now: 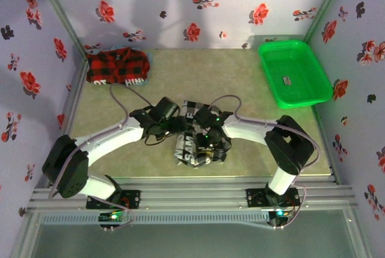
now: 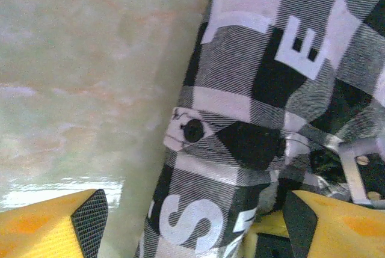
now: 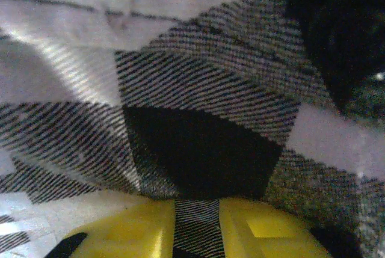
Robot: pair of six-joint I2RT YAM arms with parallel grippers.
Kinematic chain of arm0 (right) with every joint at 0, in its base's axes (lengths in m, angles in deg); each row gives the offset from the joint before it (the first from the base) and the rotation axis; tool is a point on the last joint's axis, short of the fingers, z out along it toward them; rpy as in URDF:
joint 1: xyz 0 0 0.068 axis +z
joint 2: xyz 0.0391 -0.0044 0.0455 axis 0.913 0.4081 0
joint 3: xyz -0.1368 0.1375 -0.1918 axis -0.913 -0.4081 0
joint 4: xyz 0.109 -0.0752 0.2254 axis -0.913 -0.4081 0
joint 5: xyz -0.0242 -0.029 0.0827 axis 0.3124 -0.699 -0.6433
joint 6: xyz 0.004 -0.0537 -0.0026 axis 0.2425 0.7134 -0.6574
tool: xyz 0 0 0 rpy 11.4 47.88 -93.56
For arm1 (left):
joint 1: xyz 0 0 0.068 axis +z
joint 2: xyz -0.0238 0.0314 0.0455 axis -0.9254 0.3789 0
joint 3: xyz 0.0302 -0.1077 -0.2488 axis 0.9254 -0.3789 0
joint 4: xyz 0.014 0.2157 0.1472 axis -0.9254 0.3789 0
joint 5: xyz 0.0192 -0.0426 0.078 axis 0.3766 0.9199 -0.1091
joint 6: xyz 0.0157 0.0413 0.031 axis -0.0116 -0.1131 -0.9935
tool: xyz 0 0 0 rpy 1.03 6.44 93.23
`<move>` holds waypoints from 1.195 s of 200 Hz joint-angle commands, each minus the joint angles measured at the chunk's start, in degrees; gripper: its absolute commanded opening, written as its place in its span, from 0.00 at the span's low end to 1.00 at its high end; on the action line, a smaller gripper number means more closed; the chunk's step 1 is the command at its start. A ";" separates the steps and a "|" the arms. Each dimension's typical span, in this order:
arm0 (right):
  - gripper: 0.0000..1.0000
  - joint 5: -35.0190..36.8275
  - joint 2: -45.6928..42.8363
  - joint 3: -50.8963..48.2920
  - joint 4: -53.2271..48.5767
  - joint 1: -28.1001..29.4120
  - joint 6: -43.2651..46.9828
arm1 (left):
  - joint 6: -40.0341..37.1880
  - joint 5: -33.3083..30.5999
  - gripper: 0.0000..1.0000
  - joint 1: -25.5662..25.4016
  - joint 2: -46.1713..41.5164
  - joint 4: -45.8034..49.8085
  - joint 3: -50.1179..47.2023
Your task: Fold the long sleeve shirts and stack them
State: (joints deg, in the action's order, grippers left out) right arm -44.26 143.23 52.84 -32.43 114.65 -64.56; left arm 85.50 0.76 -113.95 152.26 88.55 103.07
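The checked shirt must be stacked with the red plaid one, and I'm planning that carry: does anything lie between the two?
No loose object does. Bare table separates the checked shirt from the red plaid shirt; just the left arm reaches across that line. The green basket sits far right.

White lettering, only partly legible
Checked shirt [image 2: 252, 119] shows "E" and "S"; red plaid shirt [image 1: 118, 65], upper left, shows "HIN".
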 commanded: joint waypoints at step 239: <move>0.77 -7.13 -20.13 -20.99 21.30 -21.01 -6.54 | -12.88 15.67 0.80 -0.76 9.91 -16.48 -4.60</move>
State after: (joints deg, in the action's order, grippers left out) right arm -49.71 121.33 30.56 -12.89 92.75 -71.40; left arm 74.20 15.03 -114.15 161.18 72.81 99.27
